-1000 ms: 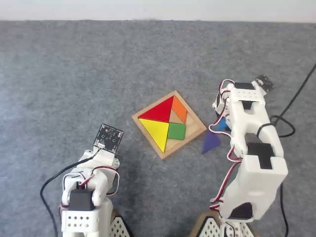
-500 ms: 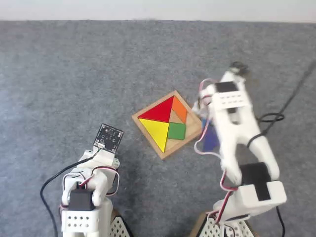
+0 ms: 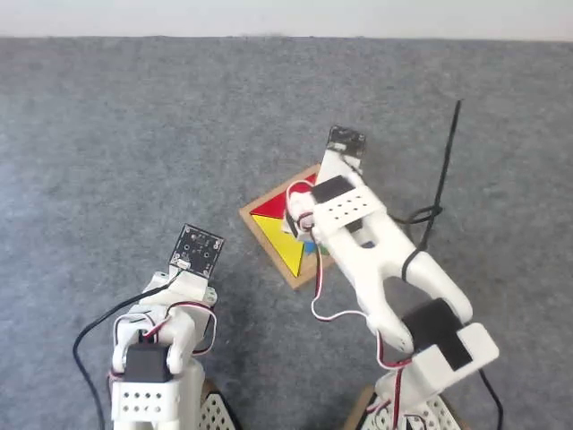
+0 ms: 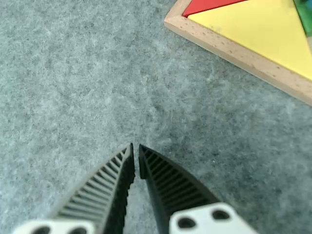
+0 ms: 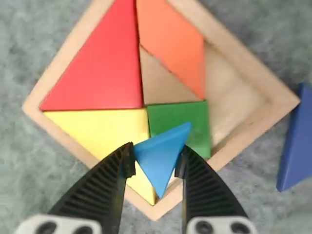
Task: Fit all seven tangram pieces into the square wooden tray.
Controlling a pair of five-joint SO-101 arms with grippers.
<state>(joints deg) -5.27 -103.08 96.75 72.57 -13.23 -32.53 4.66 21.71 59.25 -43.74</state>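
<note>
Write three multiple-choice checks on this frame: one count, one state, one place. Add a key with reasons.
1. How many pieces lie seated in the wooden tray?
A) two
B) five
C) six

2. The left end effector is:
A) shut and empty over the carpet
B) wide open
C) shut on a tangram piece

3. Where is the blue triangle?
A) flat in the tray
B) lying on the carpet
C) in the right end effector, over the tray

Key:
1 B: the red triangle, orange parallelogram, yellow triangle, green square and small brown triangle sit in it.
2 A: its tips meet with nothing between.
3 C: the triangle sits clamped between its fingers.
</note>
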